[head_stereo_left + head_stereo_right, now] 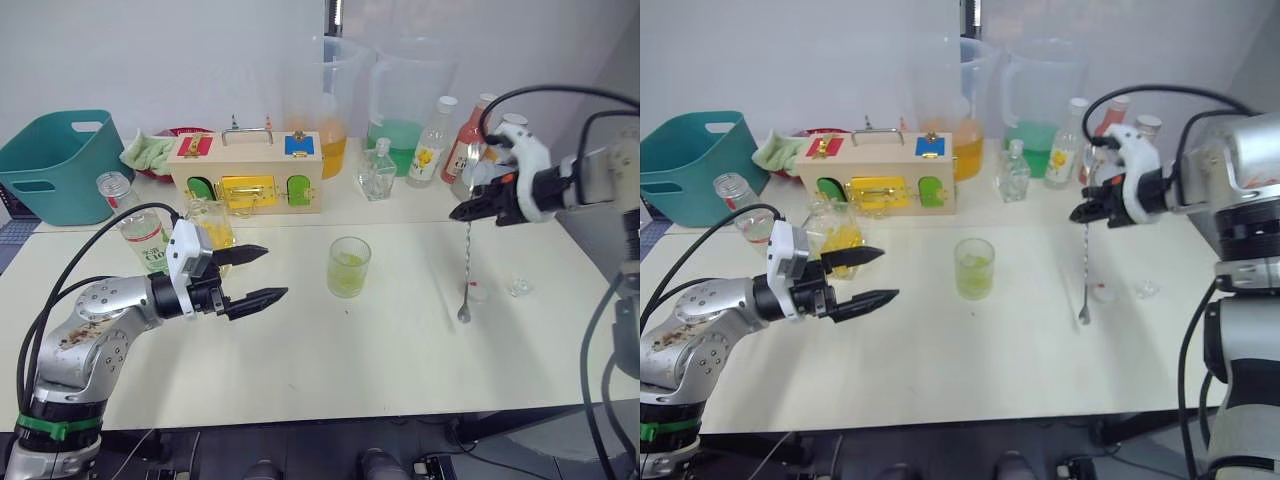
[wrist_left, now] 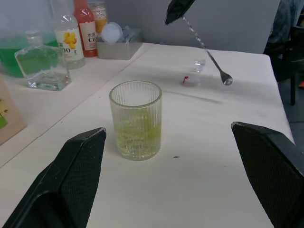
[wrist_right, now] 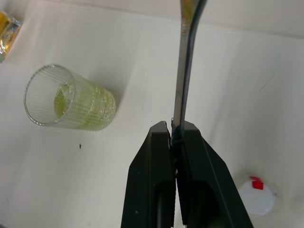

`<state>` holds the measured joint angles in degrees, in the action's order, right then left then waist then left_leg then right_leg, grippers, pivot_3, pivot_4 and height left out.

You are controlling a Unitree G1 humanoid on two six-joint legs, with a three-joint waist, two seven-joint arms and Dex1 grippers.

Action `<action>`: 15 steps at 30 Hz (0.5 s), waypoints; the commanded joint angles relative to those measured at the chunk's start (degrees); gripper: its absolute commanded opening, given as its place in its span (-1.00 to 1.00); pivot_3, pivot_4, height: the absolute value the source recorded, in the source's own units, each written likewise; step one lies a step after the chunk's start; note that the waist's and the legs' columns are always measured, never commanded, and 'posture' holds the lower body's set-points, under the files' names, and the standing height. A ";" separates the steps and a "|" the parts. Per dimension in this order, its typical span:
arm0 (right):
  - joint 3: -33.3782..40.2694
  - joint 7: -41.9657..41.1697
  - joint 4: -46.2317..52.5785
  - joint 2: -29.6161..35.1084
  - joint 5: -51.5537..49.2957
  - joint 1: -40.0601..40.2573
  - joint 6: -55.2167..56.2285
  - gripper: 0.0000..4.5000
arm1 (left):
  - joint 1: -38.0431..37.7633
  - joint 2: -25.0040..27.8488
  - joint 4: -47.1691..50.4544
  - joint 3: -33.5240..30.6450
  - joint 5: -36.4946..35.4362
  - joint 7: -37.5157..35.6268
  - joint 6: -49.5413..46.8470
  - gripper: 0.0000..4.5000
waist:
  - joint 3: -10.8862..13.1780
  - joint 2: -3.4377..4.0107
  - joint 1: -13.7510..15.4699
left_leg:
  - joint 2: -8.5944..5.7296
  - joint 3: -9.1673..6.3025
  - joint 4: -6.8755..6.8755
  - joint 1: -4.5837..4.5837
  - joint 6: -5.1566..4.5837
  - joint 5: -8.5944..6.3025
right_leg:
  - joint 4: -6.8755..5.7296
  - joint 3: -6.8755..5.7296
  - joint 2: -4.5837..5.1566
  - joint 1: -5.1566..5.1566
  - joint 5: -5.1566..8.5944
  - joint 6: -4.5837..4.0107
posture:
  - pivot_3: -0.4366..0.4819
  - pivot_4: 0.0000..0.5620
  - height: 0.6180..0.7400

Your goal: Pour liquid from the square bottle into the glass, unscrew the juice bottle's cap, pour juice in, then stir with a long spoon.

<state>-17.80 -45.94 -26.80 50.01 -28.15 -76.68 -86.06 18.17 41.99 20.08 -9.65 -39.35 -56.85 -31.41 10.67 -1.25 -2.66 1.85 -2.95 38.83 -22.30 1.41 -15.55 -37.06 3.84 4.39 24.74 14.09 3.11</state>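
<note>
Cream-white bench [image 1: 400, 380] against a pale wall, carrying the following. Centre: the glass [image 1: 349, 266], ribbed, upright, a little over half full of pale greenish drink. Right of it: the long spoon [image 1: 466, 262], hanging nearly upright with its bowl low over the bench, its upper stem pinched between the closed fingers of the right end effector [image 1: 466, 211]. Just beside the spoon bowl: the cap [image 1: 479, 291], white with red, lying on the bench, with a small clear object [image 1: 517, 287] near it. Left: the left end effector [image 1: 262, 275], fingers spread wide apart and empty, held above the bench and pointing toward the glass. Behind it: the juice bottle [image 1: 138, 228], uncapped, and a glass bottle of yellow liquid [image 1: 212, 225]. Back row: teal basket [image 1: 58, 163], wooden latch box [image 1: 247, 171], two large measuring jugs [image 1: 410, 100], a small empty square bottle [image 1: 378, 171], a yellow-labelled bottle [image 1: 431, 142] and a pink-red bottle [image 1: 468, 140].
</note>
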 commanded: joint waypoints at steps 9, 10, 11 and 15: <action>-6.60 -3.64 -21.68 -11.88 13.21 0.54 17.33 -1.00 | -3.40 1.84 6.21 -2.90 -2.53 2.79 -1.90 0.99 | -0.05 -0.06 0.00 | 0.00 0.01 0.02 -0.19 0.11 0.06 | -0.16 0.01 -0.01 0.32 -0.05 -0.06 | -0.05 -0.47 1.00; -6.87 -4.32 -23.50 -12.61 14.39 0.63 18.88 -1.00 | -3.62 1.94 6.43 -3.10 -2.65 3.03 -2.02 0.99 | -0.05 -0.06 0.12 | 0.00 0.00 0.02 -0.20 0.12 0.07 | -0.20 0.00 0.00 0.32 -0.05 -0.06 | -0.05 -0.47 1.00; -6.97 -5.01 -25.05 -13.20 15.49 0.54 20.08 -1.00 | -3.76 2.01 6.59 -3.23 -2.75 3.20 -2.11 0.99 | -0.05 -0.06 0.17 | -0.01 -0.01 0.02 -0.21 0.13 0.07 | -0.20 0.00 0.01 0.33 -0.06 -0.06 | -0.05 -0.47 1.00; -7.10 -6.81 -31.01 -15.99 19.64 1.89 25.44 -1.00 | -5.24 2.37 8.41 -4.40 -3.49 4.25 -2.96 0.99 | -0.05 -0.05 0.04 | -0.03 0.00 0.03 -0.23 0.14 0.08 | -0.14 0.00 0.03 0.32 -0.09 -0.02 | -0.05 -0.47 1.00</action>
<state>-25.27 -52.25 -56.21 34.03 -10.60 -75.05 -62.98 13.08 43.62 25.96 -12.51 -41.66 -53.04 -34.15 10.62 -1.31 -2.62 1.83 -2.95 38.85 -22.53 1.55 -15.47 -37.20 3.84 4.42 25.06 14.00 3.08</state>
